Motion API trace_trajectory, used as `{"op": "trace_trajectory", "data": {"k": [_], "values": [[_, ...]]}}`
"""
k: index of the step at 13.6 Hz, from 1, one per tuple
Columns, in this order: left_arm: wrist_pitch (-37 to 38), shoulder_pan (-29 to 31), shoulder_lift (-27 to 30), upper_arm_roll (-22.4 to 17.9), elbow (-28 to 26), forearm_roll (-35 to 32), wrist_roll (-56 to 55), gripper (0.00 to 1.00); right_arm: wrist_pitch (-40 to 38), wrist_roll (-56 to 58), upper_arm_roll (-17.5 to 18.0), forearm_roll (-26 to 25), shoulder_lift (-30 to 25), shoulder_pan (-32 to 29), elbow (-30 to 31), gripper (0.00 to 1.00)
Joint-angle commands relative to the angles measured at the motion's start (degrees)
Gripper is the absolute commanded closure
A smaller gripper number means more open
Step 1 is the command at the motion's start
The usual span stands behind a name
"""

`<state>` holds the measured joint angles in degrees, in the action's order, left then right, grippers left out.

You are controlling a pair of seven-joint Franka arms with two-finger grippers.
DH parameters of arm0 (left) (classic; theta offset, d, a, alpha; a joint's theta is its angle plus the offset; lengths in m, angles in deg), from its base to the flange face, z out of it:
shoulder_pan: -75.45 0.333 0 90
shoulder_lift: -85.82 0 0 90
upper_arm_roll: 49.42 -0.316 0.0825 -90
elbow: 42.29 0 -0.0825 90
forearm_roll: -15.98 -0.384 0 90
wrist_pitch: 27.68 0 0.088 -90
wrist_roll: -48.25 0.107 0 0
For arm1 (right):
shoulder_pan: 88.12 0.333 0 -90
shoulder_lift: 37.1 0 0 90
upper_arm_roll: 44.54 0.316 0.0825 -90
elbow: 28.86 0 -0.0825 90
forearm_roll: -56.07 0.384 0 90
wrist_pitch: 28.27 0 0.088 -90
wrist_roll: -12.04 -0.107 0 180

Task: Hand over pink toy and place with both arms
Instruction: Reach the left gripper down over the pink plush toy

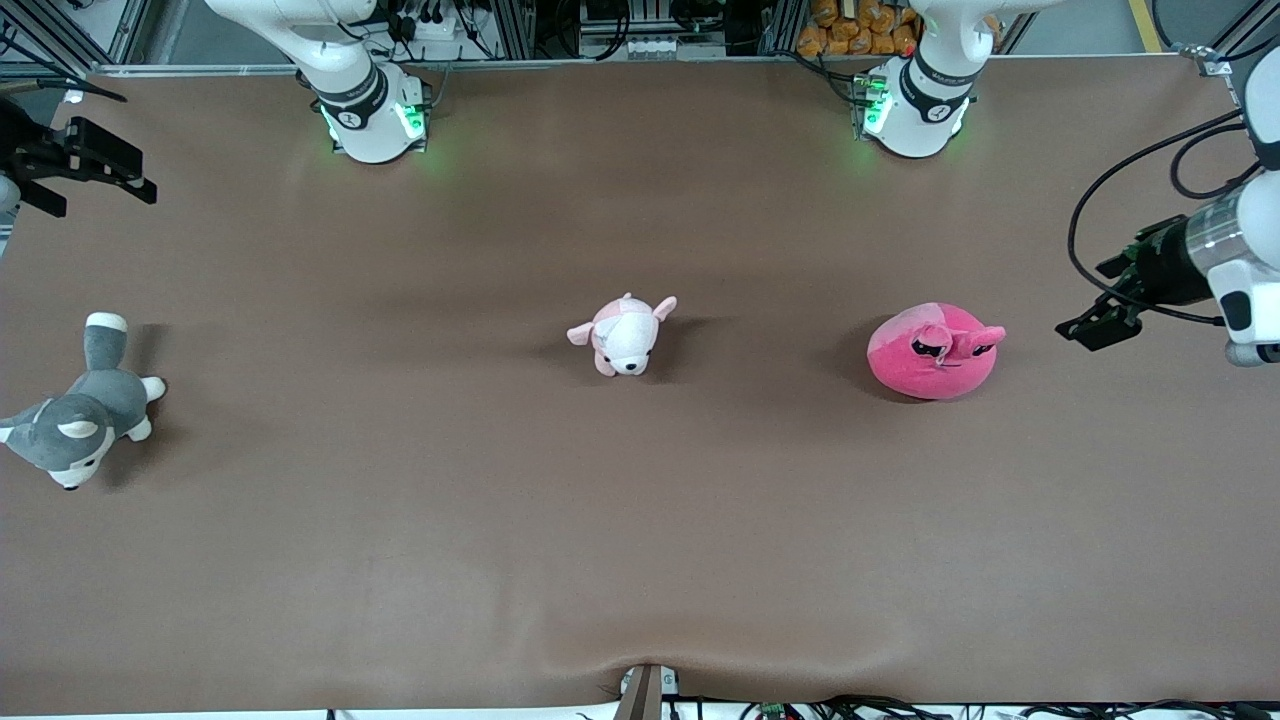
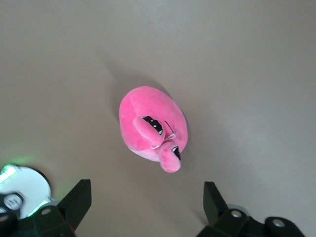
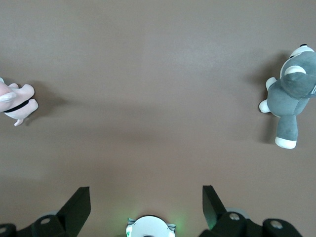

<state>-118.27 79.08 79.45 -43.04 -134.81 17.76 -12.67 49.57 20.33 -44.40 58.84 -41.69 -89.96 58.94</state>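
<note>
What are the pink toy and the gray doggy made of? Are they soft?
Both look soft. The pink toy seems to be smooth, matte plush: rounded, squashy, with floppy ears. The gray dog looks like fuzzy stuffed fabric with white paws. What fills them can't be seen.

pale puppy (image 3: pixel 15 101) cut by right wrist view edge, left tool (image 1: pixel 1100 325) fingertips unclear

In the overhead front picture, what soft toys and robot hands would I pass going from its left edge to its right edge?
right gripper → grey husky plush → pale pink-and-white puppy → pink toy → left gripper
</note>
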Motion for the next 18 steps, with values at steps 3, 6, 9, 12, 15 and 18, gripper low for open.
{"op": "trace_trajectory", "data": {"k": [3, 6, 9, 12, 15, 18], "values": [[-6.15, 0.33, 1.45, 0.56, -8.79, 0.42, -11.49, 0.00, -0.93, -0.21, 0.12, 0.13, 0.54, -0.36, -1.23, 0.00], [-10.12, 0.77, 3.13, 0.64, -14.35, 0.33, -14.04, 0.00, -0.93, -0.21, 0.12, 0.13, 0.54, -0.19, -1.23, 0.00], [-12.84, 0.77, 2.86, 0.73, -17.76, 0.42, -20.10, 0.00, -0.93, -0.21, 0.12, 0.13, 0.54, -0.27, -1.23, 0.00], [-14.43, 0.77, 0.50, 0.82, -19.10, 0.77, -25.55, 0.00, -0.75, -0.21, 0.12, 0.13, 0.63, -0.36, -1.32, 0.00], [-16.44, 0.68, -1.00, 1.00, -20.06, 1.38, -29.93, 0.00, -0.66, -0.12, 0.12, 0.04, 0.72, -0.19, -1.49, 0.00], [-17.51, 0.94, -0.74, 1.00, -22.61, 1.47, -31.80, 0.00, -0.58, -0.21, 0.12, 0.04, 0.72, -0.10, -1.67, 0.00]]}}
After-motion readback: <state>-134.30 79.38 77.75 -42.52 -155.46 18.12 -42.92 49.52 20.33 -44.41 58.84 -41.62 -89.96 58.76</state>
